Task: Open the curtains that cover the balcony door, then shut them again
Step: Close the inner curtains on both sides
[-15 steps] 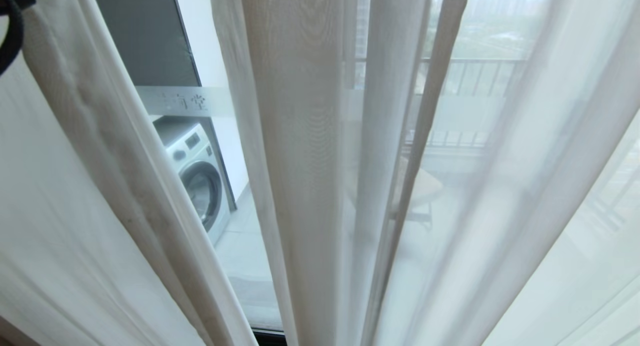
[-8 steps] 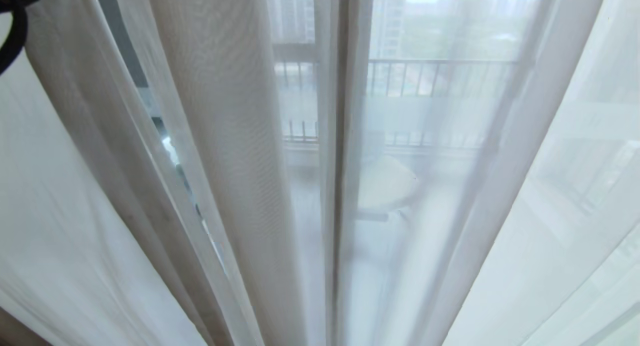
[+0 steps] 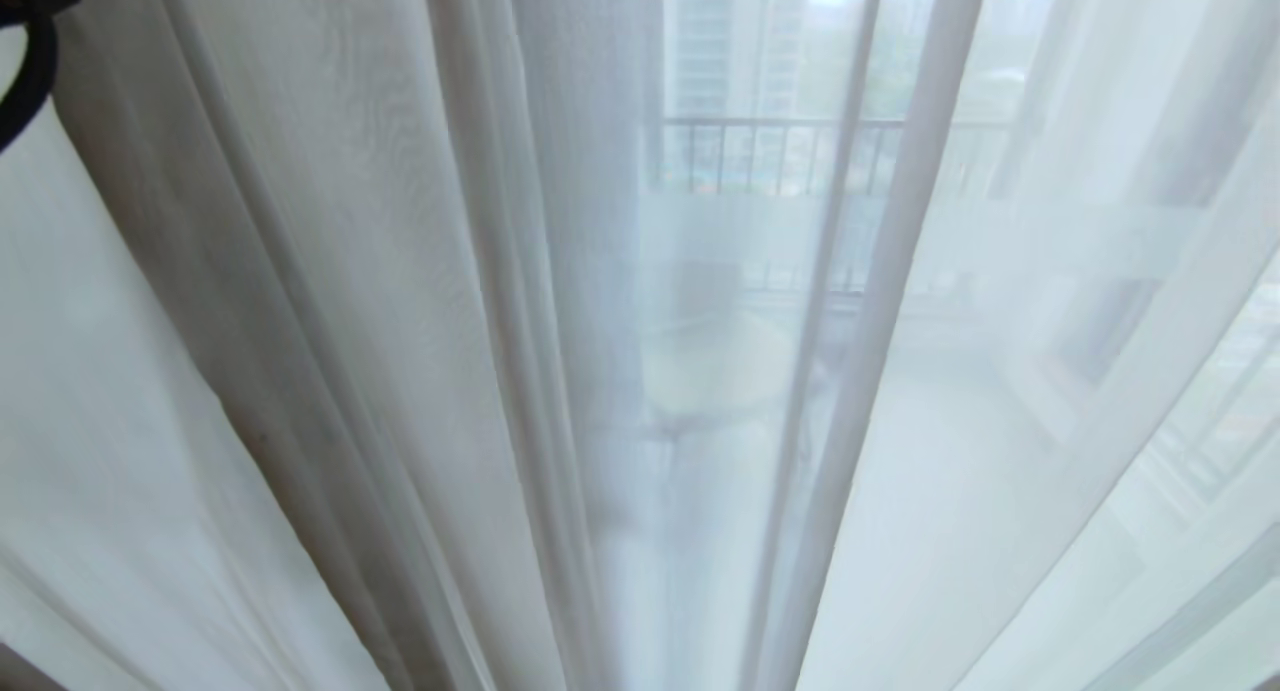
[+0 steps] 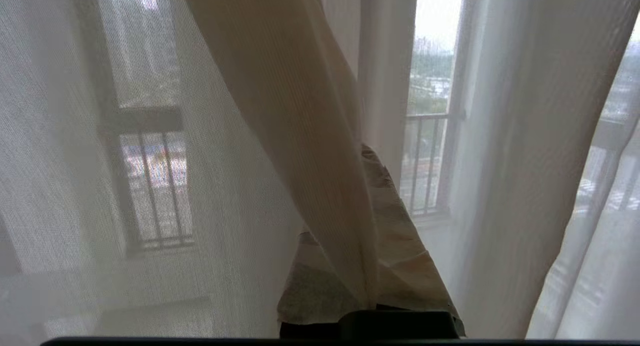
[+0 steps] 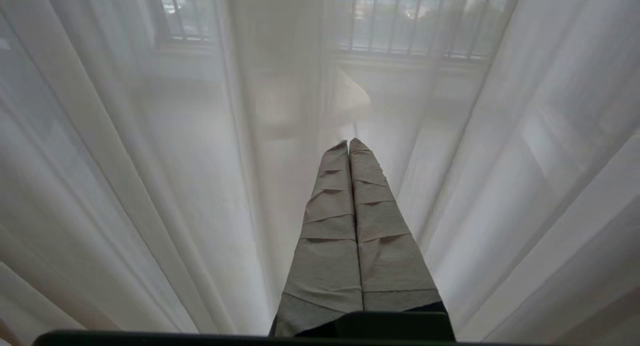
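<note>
Soft daylight through sheer curtains point(image 3: 1000, 371); backlit, hazy, slight blur.

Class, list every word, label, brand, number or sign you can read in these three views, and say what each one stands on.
None can be read.
Head view: only the curtains and, through them, a railing; no lettering shows.
Left wrist view: the left hand is shut on a curtain fold; no text.
Right wrist view: the right hand is shut, holding nothing; its wrapping bears no print.
</note>
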